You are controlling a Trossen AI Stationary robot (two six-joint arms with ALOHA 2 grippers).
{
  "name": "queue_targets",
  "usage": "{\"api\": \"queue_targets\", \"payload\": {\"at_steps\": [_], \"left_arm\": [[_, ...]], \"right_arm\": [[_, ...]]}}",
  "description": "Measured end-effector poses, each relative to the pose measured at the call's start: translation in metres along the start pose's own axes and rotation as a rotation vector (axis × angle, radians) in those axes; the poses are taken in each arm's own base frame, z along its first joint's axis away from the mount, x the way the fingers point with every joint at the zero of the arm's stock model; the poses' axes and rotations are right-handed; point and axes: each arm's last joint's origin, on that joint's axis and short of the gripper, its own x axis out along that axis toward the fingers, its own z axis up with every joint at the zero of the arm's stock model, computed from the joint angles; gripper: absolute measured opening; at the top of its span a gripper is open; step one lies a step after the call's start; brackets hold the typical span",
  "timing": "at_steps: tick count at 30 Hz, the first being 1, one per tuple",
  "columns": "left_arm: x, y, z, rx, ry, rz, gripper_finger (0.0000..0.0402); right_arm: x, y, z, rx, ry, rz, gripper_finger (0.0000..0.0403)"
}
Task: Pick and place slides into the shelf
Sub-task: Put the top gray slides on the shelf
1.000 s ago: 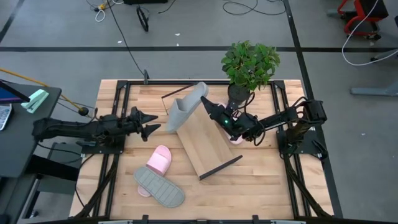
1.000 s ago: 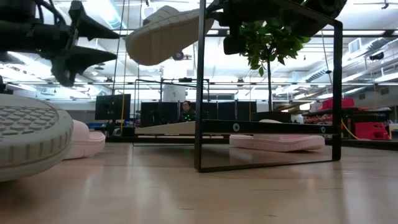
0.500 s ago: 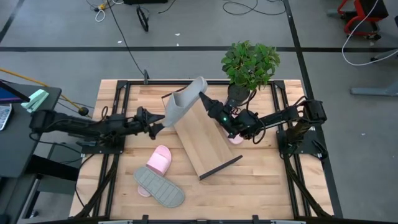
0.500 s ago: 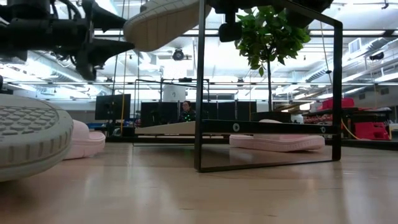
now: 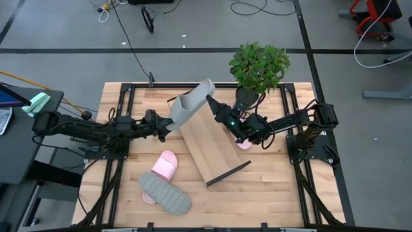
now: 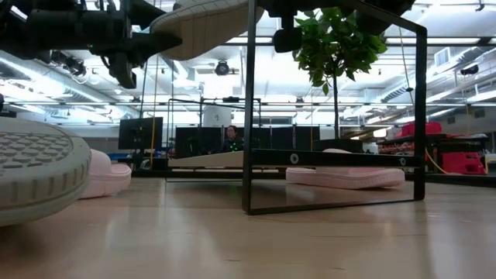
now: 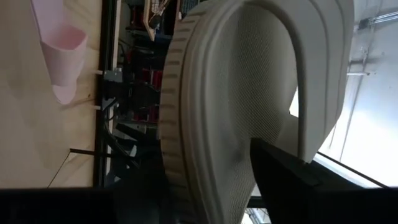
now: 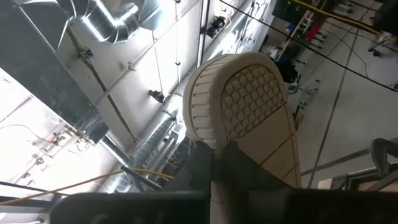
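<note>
Four slides were in view: two grey, one raised (image 5: 190,105) above the counter (image 5: 270,193) and one lying sole-up (image 5: 165,193), and two pale pink, one (image 5: 165,165) beside the shelf (image 5: 209,145) and one (image 5: 245,144) mostly hidden. There was one shelf, one potted plant (image 5: 259,66), and two claws (image 5: 162,125) (image 5: 211,104).

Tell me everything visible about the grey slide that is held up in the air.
The grey slide is soft-looking, with a wide strap and a ribbed, patterned sole. It hangs tilted above the far end of the shelf, clear of the board. The right gripper is shut on its one end. The left gripper reaches its other end from the left; its grip is unclear.
</note>
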Motion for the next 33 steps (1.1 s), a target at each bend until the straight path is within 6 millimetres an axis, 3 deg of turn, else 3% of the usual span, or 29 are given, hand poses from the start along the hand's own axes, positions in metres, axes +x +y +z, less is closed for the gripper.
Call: {"api": "queue_targets", "payload": {"at_steps": [12,26,33], "left_arm": [[0.000,-0.003,0.000,0.043,0.002,-0.029,0.0138],[-0.003,-0.007,0.000,0.103,0.005,-0.042,0.0160],[-0.004,-0.005,0.000,0.102,0.002,-0.022,0.0114]], "right_arm": [[0.000,0.004,0.006,-0.044,-0.028,-0.006,0.0017],[0.000,0.012,0.012,-0.066,-0.022,0.001,0.0017],[-0.003,0.014,0.009,-0.064,-0.011,0.000,0.0017]]}}
